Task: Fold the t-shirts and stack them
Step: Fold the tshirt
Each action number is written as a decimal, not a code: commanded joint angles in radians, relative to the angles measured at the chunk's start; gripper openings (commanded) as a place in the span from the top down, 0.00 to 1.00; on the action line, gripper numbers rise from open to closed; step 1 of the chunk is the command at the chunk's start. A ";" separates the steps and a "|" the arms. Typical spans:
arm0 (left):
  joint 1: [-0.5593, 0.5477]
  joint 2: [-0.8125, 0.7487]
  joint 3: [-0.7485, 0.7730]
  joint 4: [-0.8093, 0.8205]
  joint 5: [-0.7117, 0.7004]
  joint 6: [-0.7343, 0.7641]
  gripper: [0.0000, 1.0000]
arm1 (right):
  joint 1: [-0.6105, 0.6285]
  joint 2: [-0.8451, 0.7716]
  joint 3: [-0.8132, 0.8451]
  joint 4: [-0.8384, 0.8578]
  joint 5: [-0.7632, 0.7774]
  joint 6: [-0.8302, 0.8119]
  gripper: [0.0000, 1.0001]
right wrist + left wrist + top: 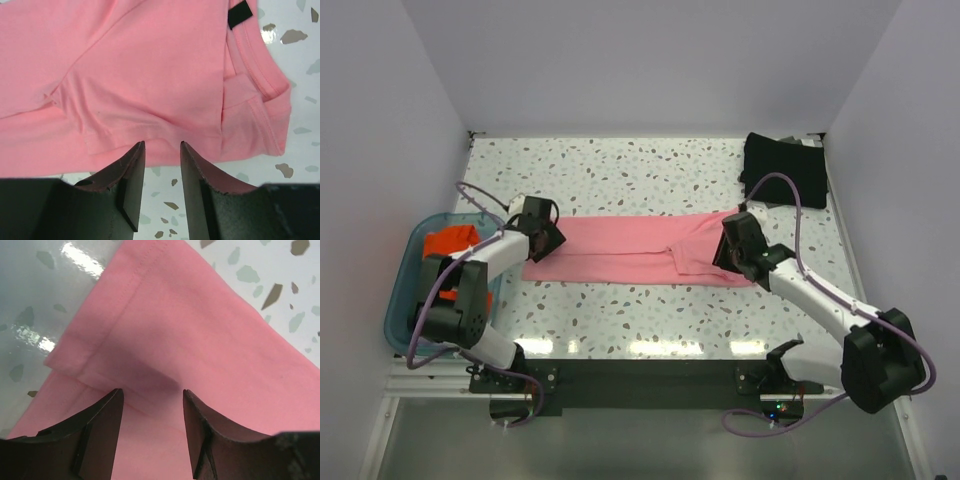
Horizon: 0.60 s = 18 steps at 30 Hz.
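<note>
A salmon-pink t-shirt [620, 250] lies across the middle of the table, folded into a long narrow band. My left gripper [548, 240] hovers over its left end. In the left wrist view the left gripper [152, 391] is open above the stitched hem [107, 330], with cloth under the fingers and none pinched between them. My right gripper [728, 248] is at the shirt's right end. The right wrist view shows the right gripper [162, 143] open at the near edge of the pink t-shirt [150, 75], the dark neck label [239, 14] beyond. A folded black t-shirt [782, 168] rests at the back right.
A translucent blue tub [405, 290] stands at the left edge, with something orange [452, 240] inside it. White walls close in the speckled table [650, 170] on three sides. The arm bases sit on a dark rail [640, 375] at the near edge.
</note>
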 commanded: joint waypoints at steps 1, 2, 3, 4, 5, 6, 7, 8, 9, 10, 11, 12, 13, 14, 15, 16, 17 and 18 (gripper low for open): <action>-0.049 -0.092 -0.008 0.035 -0.031 0.060 0.43 | 0.002 0.076 0.094 -0.010 0.048 -0.006 0.61; -0.061 -0.102 -0.002 0.041 -0.033 0.077 0.41 | -0.002 0.096 0.108 -0.001 0.054 -0.007 0.59; -0.084 -0.106 0.007 0.042 -0.038 0.094 0.38 | -0.004 0.121 0.131 0.005 0.054 -0.010 0.58; -0.099 -0.100 0.022 0.012 -0.051 0.103 0.37 | -0.011 0.144 0.142 0.016 0.046 -0.009 0.56; -0.111 -0.091 0.056 -0.002 -0.088 0.122 0.37 | -0.030 0.165 0.151 0.026 0.036 -0.009 0.56; -0.143 -0.079 0.070 -0.010 -0.100 0.135 0.35 | -0.038 0.216 0.162 0.039 0.026 -0.006 0.56; -0.157 -0.039 0.084 -0.022 -0.105 0.149 0.35 | -0.047 0.238 0.170 0.055 0.025 -0.003 0.56; -0.180 -0.011 0.126 -0.048 -0.116 0.157 0.35 | -0.074 0.292 0.185 0.060 0.017 0.002 0.56; -0.197 0.015 0.145 -0.071 -0.134 0.154 0.35 | -0.090 0.313 0.193 0.071 -0.003 0.000 0.56; -0.211 0.039 0.160 -0.083 -0.153 0.155 0.35 | -0.103 0.339 0.199 0.088 -0.011 0.005 0.55; -0.223 0.082 0.182 -0.100 -0.175 0.154 0.36 | -0.131 0.359 0.222 0.092 -0.020 0.003 0.55; -0.243 0.099 0.188 -0.108 -0.186 0.149 0.38 | -0.142 0.382 0.237 0.094 -0.032 0.000 0.56; -0.251 0.113 0.193 -0.114 -0.196 0.146 0.40 | -0.150 0.426 0.255 0.089 -0.043 -0.003 0.55; -0.265 0.136 0.193 -0.116 -0.209 0.142 0.44 | -0.156 0.445 0.295 0.085 -0.040 -0.009 0.56; -0.270 0.145 0.188 -0.116 -0.214 0.139 0.46 | -0.159 0.469 0.315 0.079 -0.037 -0.020 0.55; -0.274 0.158 0.187 -0.129 -0.222 0.131 0.47 | -0.159 0.507 0.335 0.067 -0.025 -0.027 0.55; -0.280 0.162 0.177 -0.134 -0.228 0.117 0.53 | -0.159 0.535 0.384 0.054 -0.020 -0.036 0.55; -0.285 0.165 0.171 -0.134 -0.228 0.114 0.54 | -0.159 0.560 0.409 0.036 -0.017 -0.052 0.55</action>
